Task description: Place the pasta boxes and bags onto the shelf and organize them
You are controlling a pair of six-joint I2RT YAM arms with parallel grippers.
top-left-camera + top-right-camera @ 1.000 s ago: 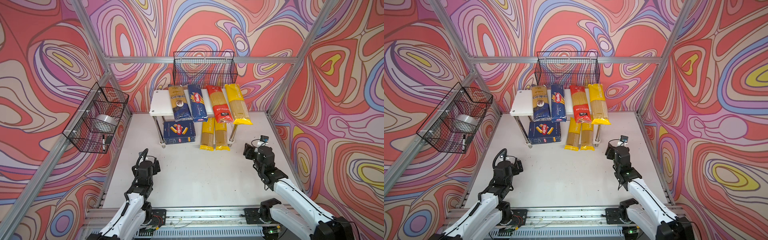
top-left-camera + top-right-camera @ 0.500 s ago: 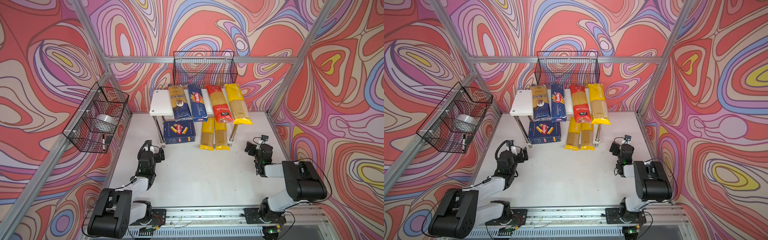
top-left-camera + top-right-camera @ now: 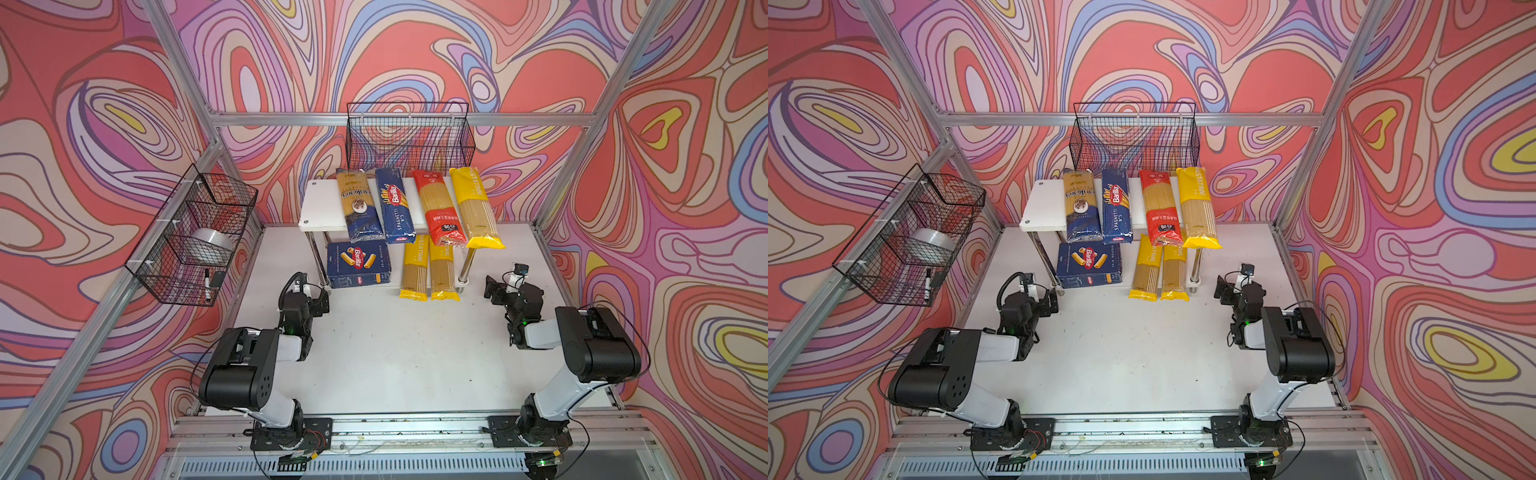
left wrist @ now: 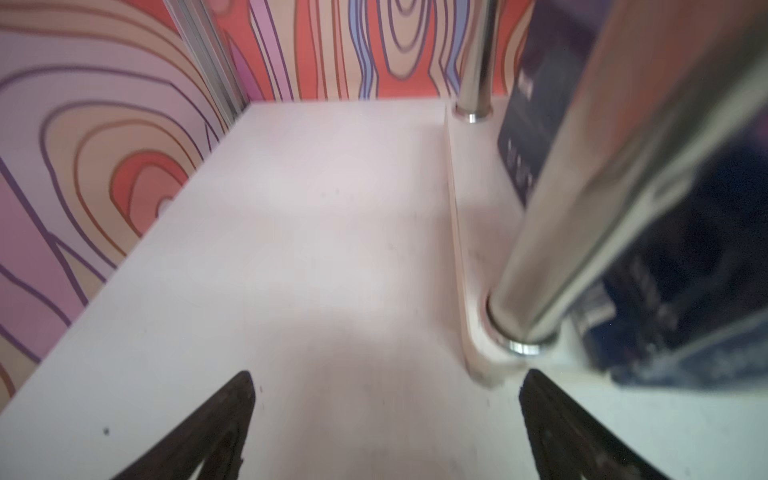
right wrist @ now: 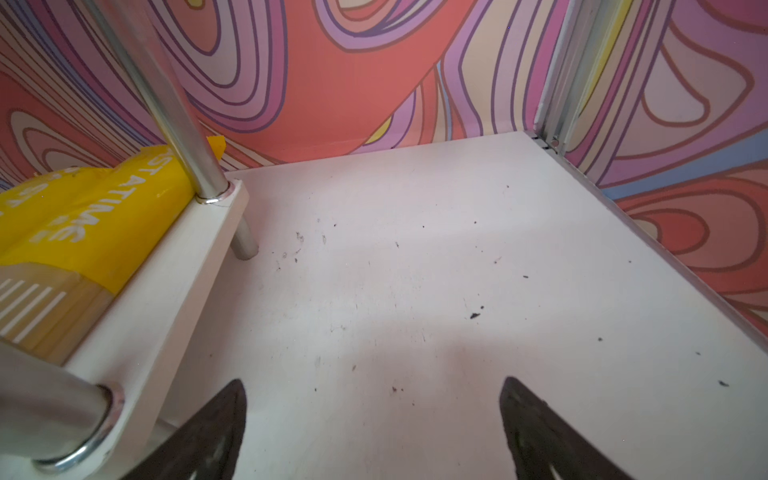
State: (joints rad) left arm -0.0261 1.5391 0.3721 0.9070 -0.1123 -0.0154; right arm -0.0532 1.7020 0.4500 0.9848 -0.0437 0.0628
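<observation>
Left wrist: chrome leg beside tool

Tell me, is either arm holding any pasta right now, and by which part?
Nothing is held. The left tool and the right tool are both open, with only bare table between their jaws.

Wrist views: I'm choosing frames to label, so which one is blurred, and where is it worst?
Left wrist view: smeared throughout, worst on the near chrome leg and the dark blue box behind it. Right wrist view: crisp, with specks on the table and the yellow bag lettering legible.
</observation>
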